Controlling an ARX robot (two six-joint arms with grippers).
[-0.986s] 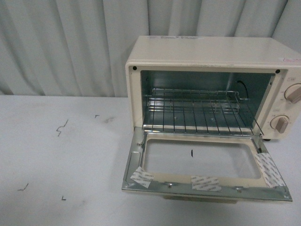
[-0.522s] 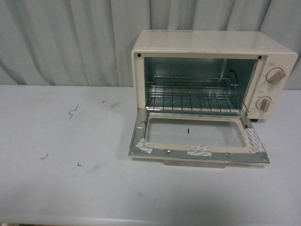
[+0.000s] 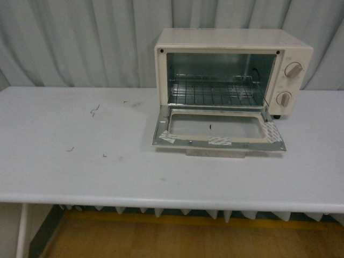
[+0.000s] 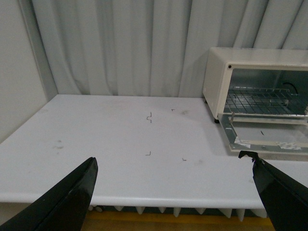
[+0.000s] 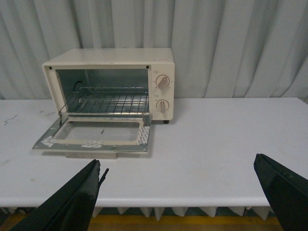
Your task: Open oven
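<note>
Since the earlier front pictures the view has drawn back: the small boxy cream-white toaster oven [image 3: 234, 72] now shows smaller and farther off, and the near edge of the white table [image 3: 80, 166] with the wooden floor [image 3: 177, 236] beneath it has come into sight. The oven itself lies as before, standing toward the back right of the table against the grey pleated curtain [image 3: 80, 43]. Its glass-windowed drop-down door [image 3: 217, 130] is folded flat toward the front, with strips of tape on its metal frame. The wire rack [image 3: 212, 91] inside is in plain sight, and two round knobs [image 3: 293, 70] sit one above the other on the right panel. The left gripper [image 4: 175, 192] and the right gripper [image 5: 187, 195] each hang at the table's near edge, well apart from the oven, black fingers [image 4: 67, 197] spread wide and holding nothing
</note>
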